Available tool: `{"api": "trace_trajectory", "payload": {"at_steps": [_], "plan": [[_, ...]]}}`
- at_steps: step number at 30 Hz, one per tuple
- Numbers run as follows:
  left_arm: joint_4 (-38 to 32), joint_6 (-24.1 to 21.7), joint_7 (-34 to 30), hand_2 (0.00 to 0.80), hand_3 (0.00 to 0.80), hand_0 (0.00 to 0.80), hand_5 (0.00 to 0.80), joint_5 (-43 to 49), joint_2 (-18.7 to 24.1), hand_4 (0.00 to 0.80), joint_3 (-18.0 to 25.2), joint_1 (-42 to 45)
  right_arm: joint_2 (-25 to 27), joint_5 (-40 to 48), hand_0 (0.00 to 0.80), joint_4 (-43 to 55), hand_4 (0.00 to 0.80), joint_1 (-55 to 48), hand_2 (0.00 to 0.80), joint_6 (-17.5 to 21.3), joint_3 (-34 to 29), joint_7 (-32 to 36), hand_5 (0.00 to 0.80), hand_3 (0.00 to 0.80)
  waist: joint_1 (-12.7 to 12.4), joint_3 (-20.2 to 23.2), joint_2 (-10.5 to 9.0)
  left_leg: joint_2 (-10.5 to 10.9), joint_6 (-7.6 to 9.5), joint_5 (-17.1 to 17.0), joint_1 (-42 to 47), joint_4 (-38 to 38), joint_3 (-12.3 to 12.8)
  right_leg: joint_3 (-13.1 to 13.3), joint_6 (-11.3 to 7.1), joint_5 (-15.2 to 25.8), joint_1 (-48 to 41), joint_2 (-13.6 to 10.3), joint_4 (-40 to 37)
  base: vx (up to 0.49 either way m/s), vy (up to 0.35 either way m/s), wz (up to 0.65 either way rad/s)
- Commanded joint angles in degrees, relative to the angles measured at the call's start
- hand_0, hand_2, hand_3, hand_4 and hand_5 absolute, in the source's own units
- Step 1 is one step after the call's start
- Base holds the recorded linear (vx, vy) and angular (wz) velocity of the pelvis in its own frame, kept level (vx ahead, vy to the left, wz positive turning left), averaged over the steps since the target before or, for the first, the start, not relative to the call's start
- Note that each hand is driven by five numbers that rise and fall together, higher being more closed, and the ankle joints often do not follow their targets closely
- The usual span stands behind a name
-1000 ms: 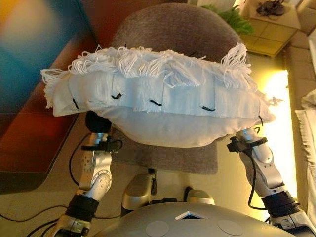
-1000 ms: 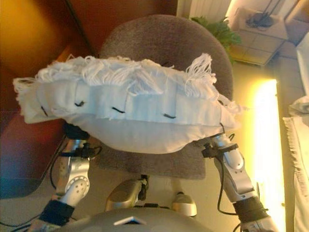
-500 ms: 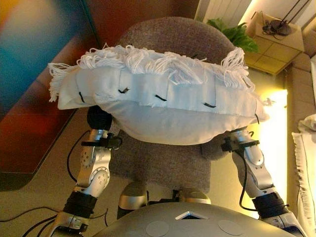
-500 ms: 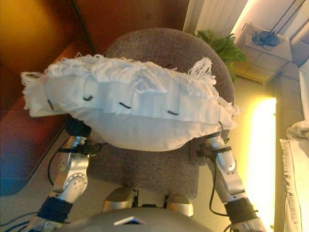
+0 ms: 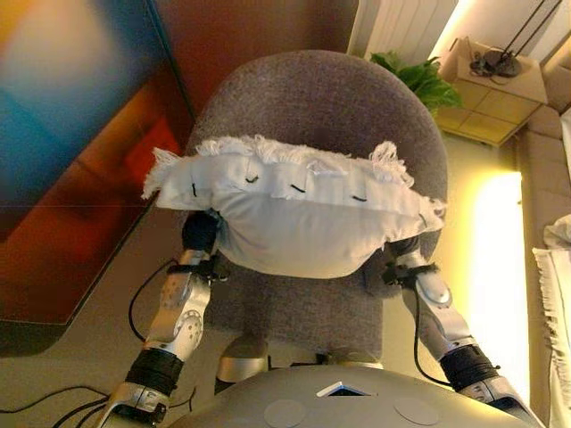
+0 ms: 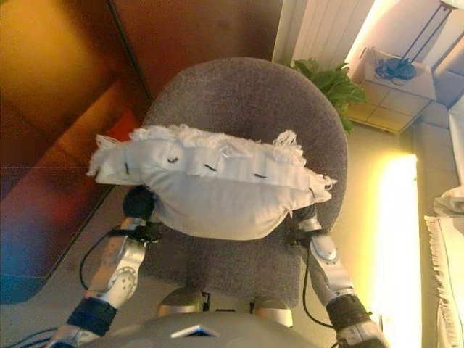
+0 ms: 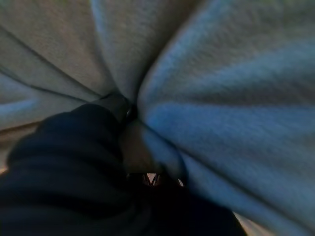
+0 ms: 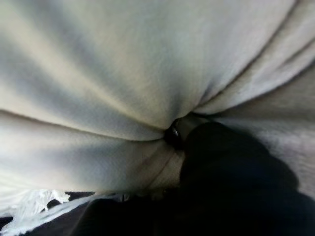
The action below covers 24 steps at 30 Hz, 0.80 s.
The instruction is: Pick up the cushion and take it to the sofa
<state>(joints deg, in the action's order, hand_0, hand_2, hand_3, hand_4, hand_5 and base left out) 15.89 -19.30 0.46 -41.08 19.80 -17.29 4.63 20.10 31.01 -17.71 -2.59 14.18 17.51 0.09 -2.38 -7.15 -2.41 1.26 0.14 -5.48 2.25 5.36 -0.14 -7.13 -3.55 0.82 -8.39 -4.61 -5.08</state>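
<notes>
I hold a white cushion [image 5: 294, 223] with a fringed top edge between both hands, over the seat of a grey armchair [image 5: 312, 98]. My left hand [image 5: 200, 234] grips its lower left side and my right hand [image 5: 403, 260] its lower right side. In the left wrist view the cloth [image 7: 221, 88] puckers into folds that run into my left hand [image 7: 64, 162]. In the right wrist view the cloth [image 8: 98, 73] bunches the same way at my right hand [image 8: 231, 167]. Most of the fingers are buried in the cloth.
A dark red and blue panel [image 5: 80, 178] stands along the left. A green plant [image 5: 419, 76] and a pale side table [image 5: 495, 85] stand behind the chair at the right. A white fringed cloth [image 5: 558, 294] lies at the right edge.
The cushion has sunk away from my head and sits lower, closer to the chair seat, with both arms reaching further forward. The camera has shifted too.
</notes>
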Motion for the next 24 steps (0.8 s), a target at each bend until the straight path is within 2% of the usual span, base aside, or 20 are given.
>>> {"api": "trace_trajectory", "payload": {"at_steps": [1, 7, 13, 19, 24], "plan": [[4.34, -0.82, -0.82, 0.8, 0.8, 0.8, 0.8, 6.37, -5.24, 0.8, -7.84, -13.92, -5.23, 1.04, 0.8, -1.46, 0.8, 12.94, 0.8, 1.68, 3.99, -1.46, 0.8, 0.8, -0.24, 0.06, 0.69, -1.64, -0.46, 8.45, 2.12, -0.36, 2.68, -0.52, -2.56, 0.34, 3.96, -1.91, 0.08, -0.034, -0.056, 0.0], [20.48, -0.15, 3.5, 0.8, 0.8, 0.8, 0.8, 6.52, -9.86, 0.8, -10.17, -32.39, -8.56, 5.89, 0.8, -16.22, 0.8, 32.99, 0.8, -1.22, 5.63, -6.48, 0.8, 0.8, 1.13, -7.17, 1.54, -1.73, -0.9, 6.98, -3.34, -0.36, 2.97, 0.87, -2.7, 2.26, 9.93, -2.23, 0.08, -0.234, -0.045, 0.01], [28.65, 1.06, 5.35, 0.8, 0.8, 0.8, 0.8, 7.76, -11.18, 0.8, -10.79, -42.98, -8.12, 9.17, 0.8, -24.95, 0.8, 42.55, 0.8, -3.05, 5.59, -5.97, 0.8, 0.8, 2.53, -11.37, 2.14, -1.32, -1.13, 5.44, -6.8, -0.36, 2.62, 1.7, -2.18, 3.11, 12.68, -2.3, 0.08, -0.085, -0.003, 0.0], [38.87, 5.35, 6.53, 0.8, 0.8, 0.8, 0.8, 7.97, -11.78, 0.8, -10.37, -52.73, -8.33, 13.34, 0.8, -36.55, 0.8, 51.76, 0.8, -6.2, 4.21, -6.81, 0.8, 0.8, 3.73, -13.93, 2.79, -1.13, -1.95, 4.4, -9.72, -0.36, 3.02, 2.63, -2.05, 3.73, 15.81, -2.23, 0.08, -0.06, 0.027, -0.01], [47.41, 12.21, 8.11, 0.8, 0.8, 0.8, 0.8, 6.29, -12.14, 0.8, -10.54, -60.98, -8.64, 17.69, 0.8, -43.29, 0.8, 59.11, 0.8, -9.44, 2.67, -9.9, 0.8, 0.8, 4.9, -15.1, 3.19, -1.09, -2.49, 3.79, -11.65, -0.36, 3.57, 3.18, -1.93, 4.24, 18.05, -2.1, 0.08, -0.03, 0.034, 0.02]]}}
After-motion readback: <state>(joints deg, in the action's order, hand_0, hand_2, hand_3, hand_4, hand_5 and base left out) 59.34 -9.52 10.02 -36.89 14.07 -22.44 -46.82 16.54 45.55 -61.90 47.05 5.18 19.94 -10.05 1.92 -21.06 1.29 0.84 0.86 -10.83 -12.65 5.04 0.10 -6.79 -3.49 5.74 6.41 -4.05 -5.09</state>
